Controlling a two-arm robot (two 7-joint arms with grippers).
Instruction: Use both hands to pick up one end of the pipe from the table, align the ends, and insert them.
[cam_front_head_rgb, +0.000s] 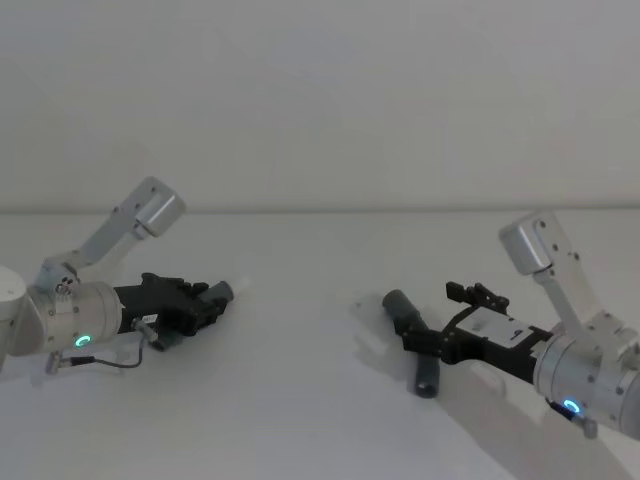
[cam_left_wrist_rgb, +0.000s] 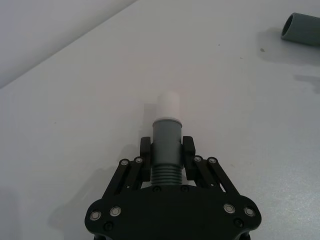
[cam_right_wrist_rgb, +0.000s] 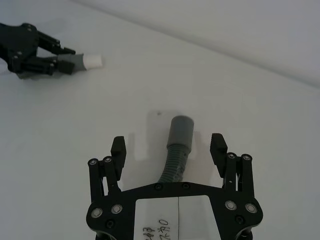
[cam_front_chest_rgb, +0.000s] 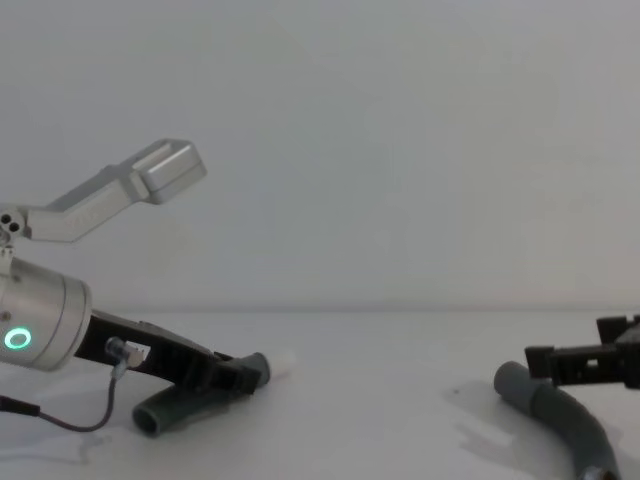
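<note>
My left gripper (cam_left_wrist_rgb: 166, 150) is shut on the smooth cuff of one pipe piece (cam_left_wrist_rgb: 166, 137), whose white tip (cam_left_wrist_rgb: 169, 106) points ahead, low over the table (cam_front_head_rgb: 300, 410). The head view has this gripper (cam_front_head_rgb: 205, 303) at the left, and the chest view shows its pipe piece (cam_front_chest_rgb: 175, 408) curving down to the table. At the right, my right gripper (cam_right_wrist_rgb: 168, 145) stands open astride the second pipe piece (cam_right_wrist_rgb: 176, 160); its wider grey cuff (cam_right_wrist_rgb: 181, 131) lies between the fingers, which are apart from it. That piece (cam_front_head_rgb: 402, 308) lies flat on the table beside the right gripper (cam_front_head_rgb: 442, 322).
The two pipe pieces lie about a third of the table's width apart, with bare white surface between them. A plain wall rises behind the table's far edge. A thin cable (cam_front_chest_rgb: 70, 425) hangs under the left wrist.
</note>
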